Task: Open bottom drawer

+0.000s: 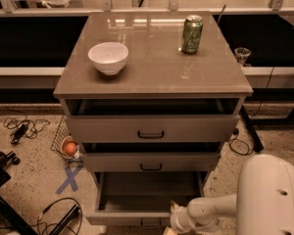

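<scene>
Three drawer fronts stack down the cabinet (152, 80), and the bottom drawer (122, 218), lowest and nearest the floor, already stands well out with its inside showing. My claw (172, 220) sits at the near edge of that drawer's front, just right of the black handle (150, 224); it is released. To finish well, I judge the pull should run straight toward the near side, level and slow, with no sideways twist on the front. The top drawer (152, 129) and middle drawer (151, 161) hang partly open above, so I should stay low. A white bowl (108, 58) and green can (191, 34) stand on top, well apart; a sharp tug might rock them. Cables (24, 126) and a blue tape cross (68, 177) lie on the floor to the left, off my line.
</scene>
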### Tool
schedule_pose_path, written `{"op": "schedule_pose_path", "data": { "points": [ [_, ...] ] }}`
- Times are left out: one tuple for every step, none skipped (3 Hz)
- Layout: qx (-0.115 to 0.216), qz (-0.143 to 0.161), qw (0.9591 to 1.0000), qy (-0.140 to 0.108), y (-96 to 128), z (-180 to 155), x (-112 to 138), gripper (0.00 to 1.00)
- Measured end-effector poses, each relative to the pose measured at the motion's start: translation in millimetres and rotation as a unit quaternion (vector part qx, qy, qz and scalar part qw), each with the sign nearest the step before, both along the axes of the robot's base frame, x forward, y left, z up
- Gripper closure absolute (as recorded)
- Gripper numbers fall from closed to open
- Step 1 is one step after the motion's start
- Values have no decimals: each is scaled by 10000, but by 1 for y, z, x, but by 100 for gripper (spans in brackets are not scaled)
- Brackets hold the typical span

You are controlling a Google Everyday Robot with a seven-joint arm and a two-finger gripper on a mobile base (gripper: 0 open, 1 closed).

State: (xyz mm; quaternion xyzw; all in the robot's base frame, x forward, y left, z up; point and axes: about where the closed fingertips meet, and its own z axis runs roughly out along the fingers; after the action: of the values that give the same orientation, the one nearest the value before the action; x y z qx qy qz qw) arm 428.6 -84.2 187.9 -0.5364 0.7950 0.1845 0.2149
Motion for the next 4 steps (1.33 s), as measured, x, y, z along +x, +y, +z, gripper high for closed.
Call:
{"op": "schedule_pose_path", "data": {
  "points": [
    [-293, 93, 9995, -19, 0, 18, 6, 3],
    [-819, 199, 9962, -210, 1, 58, 24, 25],
    [-1020, 410, 9921, -600, 2, 97, 48, 49],
    [-971, 450, 9891, -1007, -11, 119, 68, 72]
  ]
}}
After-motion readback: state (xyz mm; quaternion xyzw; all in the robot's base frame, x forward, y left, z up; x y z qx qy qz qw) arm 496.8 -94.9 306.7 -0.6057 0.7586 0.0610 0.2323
